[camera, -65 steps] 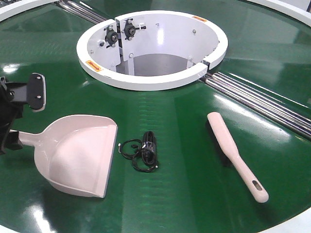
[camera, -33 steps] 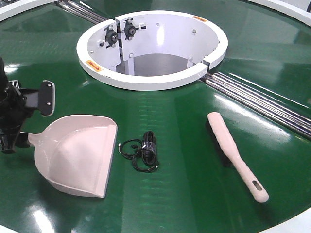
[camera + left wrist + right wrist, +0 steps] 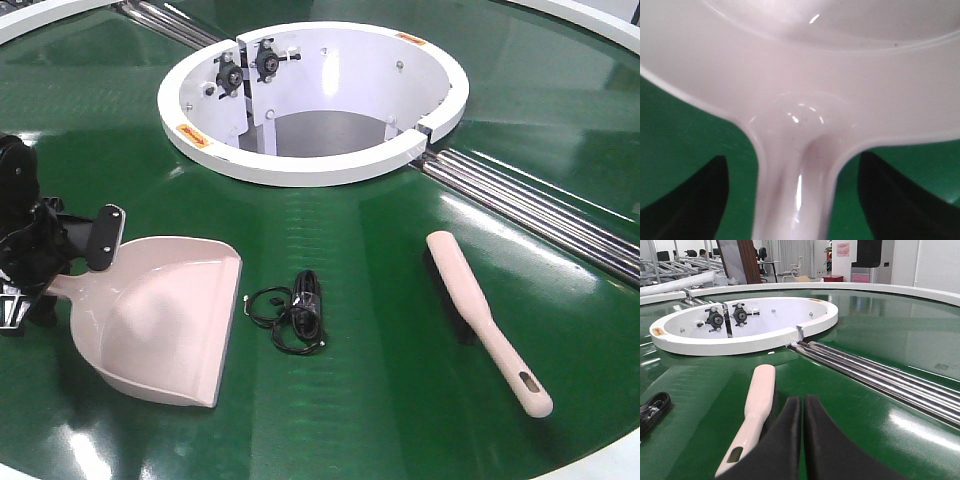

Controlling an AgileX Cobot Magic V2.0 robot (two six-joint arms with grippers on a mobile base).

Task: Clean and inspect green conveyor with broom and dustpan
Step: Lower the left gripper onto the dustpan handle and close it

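Dustpan (image 3: 165,320) flat on green conveyor (image 3: 400,400), handle between spread jaws of left gripper (image 3: 60,278) (gap either side). Broom (image 3: 485,315) lying apart, just beside right gripper (image 3: 803,405), jaws pressed together, empty.

I count one dustpan (image 3: 160,320), one broom (image 3: 487,320), one coiled black cable (image 3: 298,310), one white hub (image 3: 300,170) and two chrome roller strips (image 3: 530,212) on one green conveyor (image 3: 400,400)

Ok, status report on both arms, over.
Left gripper open, straddling dustpan handle. Right gripper shut, empty, beside broom. Black cable lies between the two.
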